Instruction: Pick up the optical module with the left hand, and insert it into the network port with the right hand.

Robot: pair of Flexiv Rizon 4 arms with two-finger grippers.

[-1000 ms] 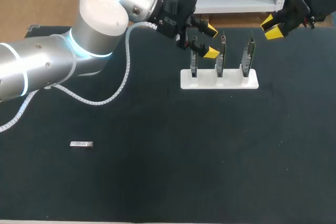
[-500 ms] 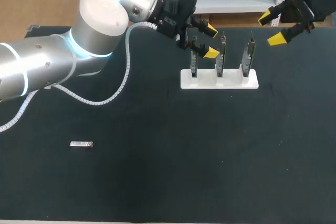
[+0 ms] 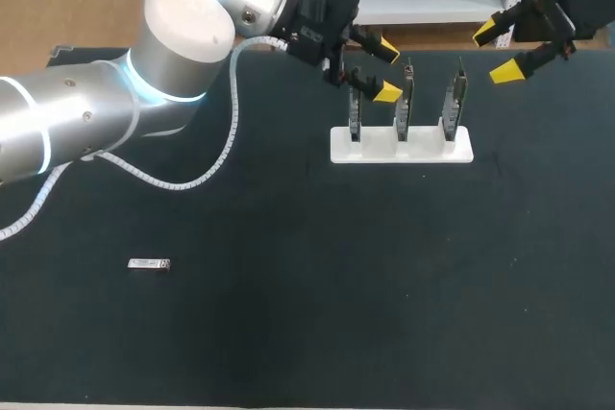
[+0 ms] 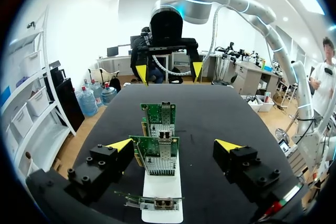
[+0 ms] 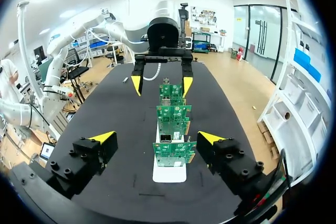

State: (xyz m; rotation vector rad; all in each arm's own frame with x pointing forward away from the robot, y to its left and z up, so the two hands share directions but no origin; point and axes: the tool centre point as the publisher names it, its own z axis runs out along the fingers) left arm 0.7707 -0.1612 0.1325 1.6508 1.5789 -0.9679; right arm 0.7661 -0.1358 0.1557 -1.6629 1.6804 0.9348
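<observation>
The optical module (image 3: 149, 263), a small silver bar, lies alone on the dark mat at the front left, far from both grippers. Three green network cards (image 3: 404, 103) with metal ports stand upright in a white holder (image 3: 402, 146) at the back middle. My left gripper (image 3: 387, 72) hangs open beside the leftmost card, holding nothing. In the left wrist view its fingers (image 4: 174, 144) flank the row of cards (image 4: 156, 153) without touching. My right gripper (image 3: 497, 53) is open above the back right edge, facing the row of cards (image 5: 174, 150) from the other end.
The white holder (image 4: 161, 192) runs lengthwise between the two grippers. Across it, each wrist view shows the other arm's gripper (image 4: 168, 71) (image 5: 160, 83). The left arm's white cable (image 3: 226, 141) loops over the mat at the back left.
My right gripper's fingers have spread from partly open to wide apart. The left gripper has risen very slightly. The module has not moved.
</observation>
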